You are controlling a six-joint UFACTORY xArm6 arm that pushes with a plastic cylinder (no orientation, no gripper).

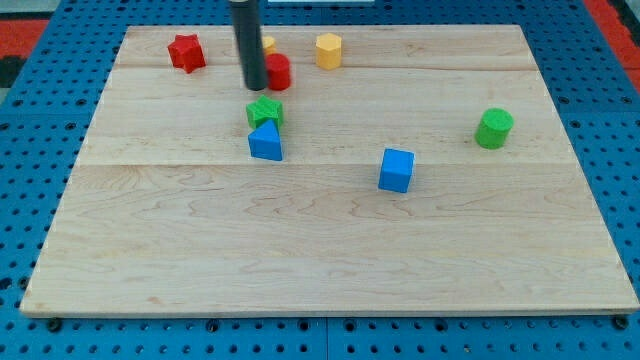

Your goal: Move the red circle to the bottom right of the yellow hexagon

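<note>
My tip (254, 87) touched the red circle (278, 71) just right of it; no claw showed. The yellow hexagon (329, 49) sat farther right, so the push remained.

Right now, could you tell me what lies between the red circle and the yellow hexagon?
Nothing: in the camera view, bare board separates the red circle from the yellow hexagon.

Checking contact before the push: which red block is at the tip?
The red circle, touching my tip on its right. The red star sits apart, toward the view's left.
</note>
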